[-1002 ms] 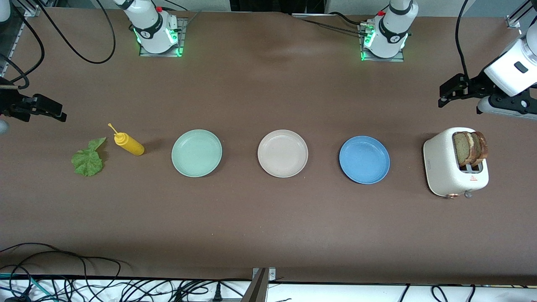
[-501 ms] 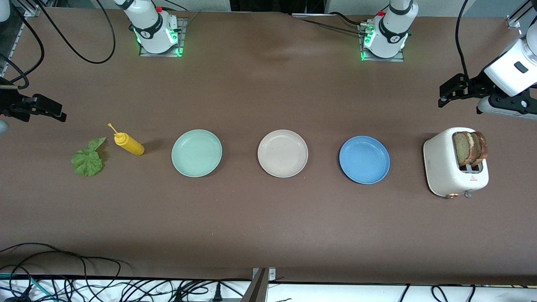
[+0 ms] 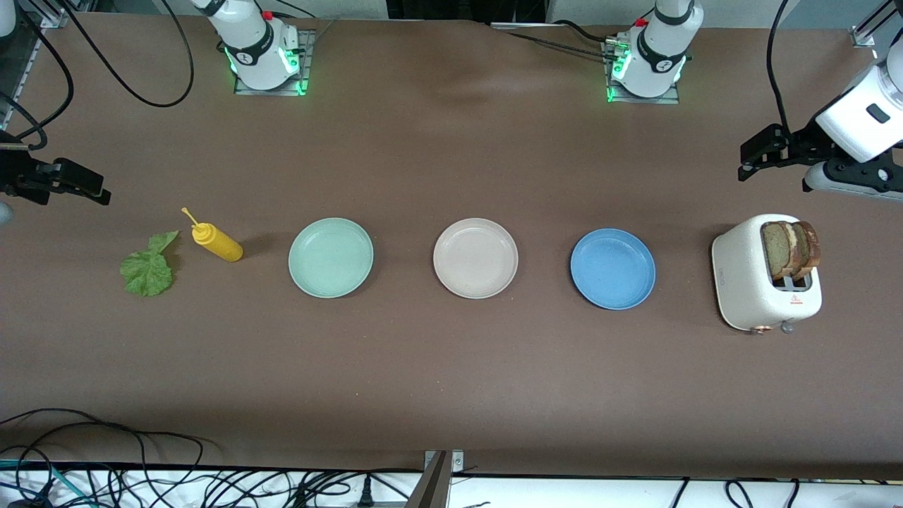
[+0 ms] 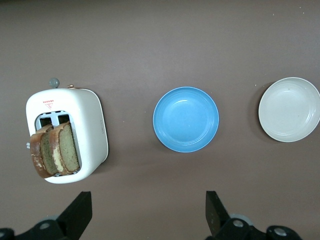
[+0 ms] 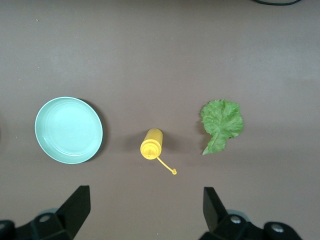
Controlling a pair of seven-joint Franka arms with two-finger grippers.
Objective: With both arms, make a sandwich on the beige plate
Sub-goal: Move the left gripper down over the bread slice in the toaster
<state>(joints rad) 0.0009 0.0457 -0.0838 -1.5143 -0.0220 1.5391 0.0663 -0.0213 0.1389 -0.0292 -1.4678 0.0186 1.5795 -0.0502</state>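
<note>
We see the round pale beige plate [image 3: 475, 257] bare, between a mint-green plate [image 3: 331, 257] and a blue plate [image 3: 612, 268]. Two brown-crusted bread slices [image 3: 790, 249] stand in the white toaster [image 3: 765, 282]. Our left gripper [image 4: 148, 212] and right gripper [image 5: 146, 210] hang wide open, holding nothing, above the table's ends.

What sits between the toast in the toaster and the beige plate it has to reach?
The blue plate lies on the table between the toaster, which holds the bread slices, and the beige plate. It is flat, so bread carried above it should probably pass freely.

The two white robot arms [image 3: 857, 123] have dark grey bands, black cables, green lights and black two-finger grippers [image 4: 148, 215].
</note>
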